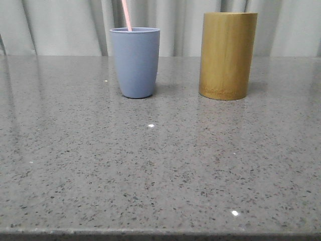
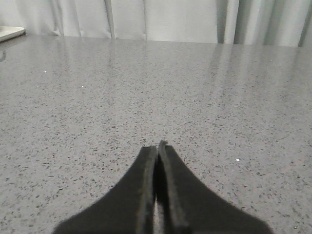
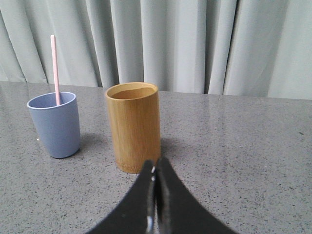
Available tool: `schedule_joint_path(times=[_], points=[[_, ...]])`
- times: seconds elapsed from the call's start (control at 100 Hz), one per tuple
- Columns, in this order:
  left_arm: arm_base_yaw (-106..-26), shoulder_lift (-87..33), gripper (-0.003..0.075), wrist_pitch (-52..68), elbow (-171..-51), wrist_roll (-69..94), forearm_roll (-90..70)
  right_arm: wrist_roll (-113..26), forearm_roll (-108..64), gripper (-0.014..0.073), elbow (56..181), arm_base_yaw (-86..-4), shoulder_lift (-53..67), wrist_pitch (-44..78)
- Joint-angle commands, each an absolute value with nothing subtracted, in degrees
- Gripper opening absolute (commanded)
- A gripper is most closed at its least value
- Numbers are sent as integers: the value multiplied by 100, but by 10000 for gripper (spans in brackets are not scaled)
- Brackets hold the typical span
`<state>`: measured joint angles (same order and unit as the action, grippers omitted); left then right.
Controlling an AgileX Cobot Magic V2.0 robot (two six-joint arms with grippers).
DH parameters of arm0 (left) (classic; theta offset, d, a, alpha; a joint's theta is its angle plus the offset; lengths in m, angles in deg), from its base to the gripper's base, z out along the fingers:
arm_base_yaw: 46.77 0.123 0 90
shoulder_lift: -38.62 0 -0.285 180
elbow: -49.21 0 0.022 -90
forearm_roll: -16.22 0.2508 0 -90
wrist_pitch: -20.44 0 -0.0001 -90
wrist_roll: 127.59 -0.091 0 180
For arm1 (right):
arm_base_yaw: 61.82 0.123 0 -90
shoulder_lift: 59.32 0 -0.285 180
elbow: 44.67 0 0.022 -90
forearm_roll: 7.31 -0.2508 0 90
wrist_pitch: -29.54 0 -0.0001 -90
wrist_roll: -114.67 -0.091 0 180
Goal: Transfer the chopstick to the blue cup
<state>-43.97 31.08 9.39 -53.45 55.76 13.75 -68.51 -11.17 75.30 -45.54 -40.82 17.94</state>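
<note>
The blue cup (image 1: 135,62) stands upright on the grey speckled table (image 1: 150,170), left of centre at the back. A thin pale pink chopstick (image 1: 127,15) stands in it, leaning slightly, only its upper part showing. The right wrist view also shows the cup (image 3: 54,125) and the chopstick (image 3: 54,68). My right gripper (image 3: 155,163) is shut and empty, close in front of the bamboo cylinder. My left gripper (image 2: 157,146) is shut and empty over bare table. Neither gripper shows in the front view.
A taller yellow-brown bamboo cylinder (image 1: 227,55) stands right of the blue cup; in the right wrist view (image 3: 133,126) its inside looks empty. Grey curtains hang behind the table. A pale flat object (image 2: 9,33) lies at the far table edge in the left wrist view.
</note>
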Motion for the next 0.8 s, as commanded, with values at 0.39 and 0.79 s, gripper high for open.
schedule_joint_path(times=[0.39,0.79], points=[[-4394,3309,-19,1441,-5292,5608,1383,-6850,-1092,-67,7697,-4592,-4028,2254],[-4394,3309,-19,1441,-5292,5608,1383,-6837,-1023,-67,7092,-4656,-4028,2985]])
